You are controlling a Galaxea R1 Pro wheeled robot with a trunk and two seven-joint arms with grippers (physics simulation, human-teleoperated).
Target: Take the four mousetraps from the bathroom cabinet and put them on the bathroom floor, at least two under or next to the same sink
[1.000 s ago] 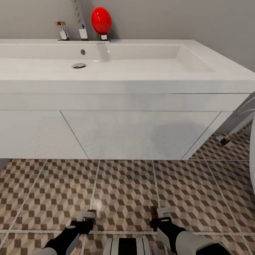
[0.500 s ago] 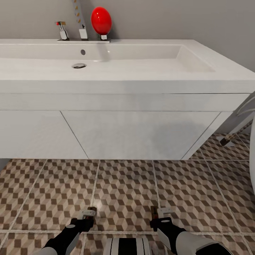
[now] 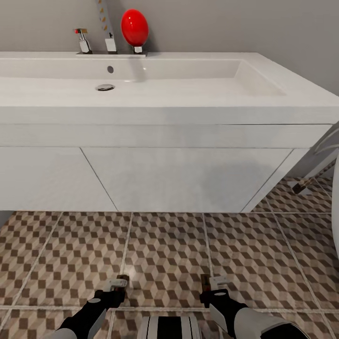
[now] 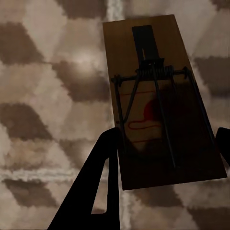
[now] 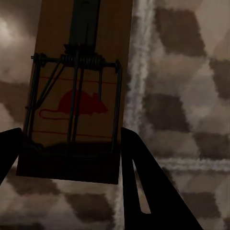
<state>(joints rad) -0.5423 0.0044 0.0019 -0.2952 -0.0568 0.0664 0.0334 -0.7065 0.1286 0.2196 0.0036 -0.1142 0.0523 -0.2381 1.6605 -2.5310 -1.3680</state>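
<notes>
The white sink point(image 3: 188, 89) spans the wall ahead, above the cube-patterned bathroom floor point(image 3: 165, 249). My left gripper point(image 3: 116, 285) hangs low over the tiles, shut on a tan mousetrap point(image 3: 123, 280). In the left wrist view this mousetrap point(image 4: 158, 100) lies between the dark fingers point(image 4: 103, 177) of the gripper point(image 4: 165, 148), wire spring facing up. My right gripper point(image 3: 210, 285) is shut on another mousetrap point(image 3: 204, 284). The right wrist view shows that mousetrap point(image 5: 79, 91), printed with a red mouse, in the gripper point(image 5: 72, 153) just above a grout line. The cabinet is in view.
A white vanity front point(image 3: 179, 179) closes the space below the sink, stopping above the floor. A chrome faucet point(image 3: 84, 40) and a red egg-shaped object point(image 3: 134, 27) stand on the back ledge. A white rounded fixture point(image 3: 335, 197) and a dark-tipped leg point(image 3: 301, 186) are at the right.
My left gripper has shifted slightly forward with its mousetrap. The right gripper and the camera have stayed still.
</notes>
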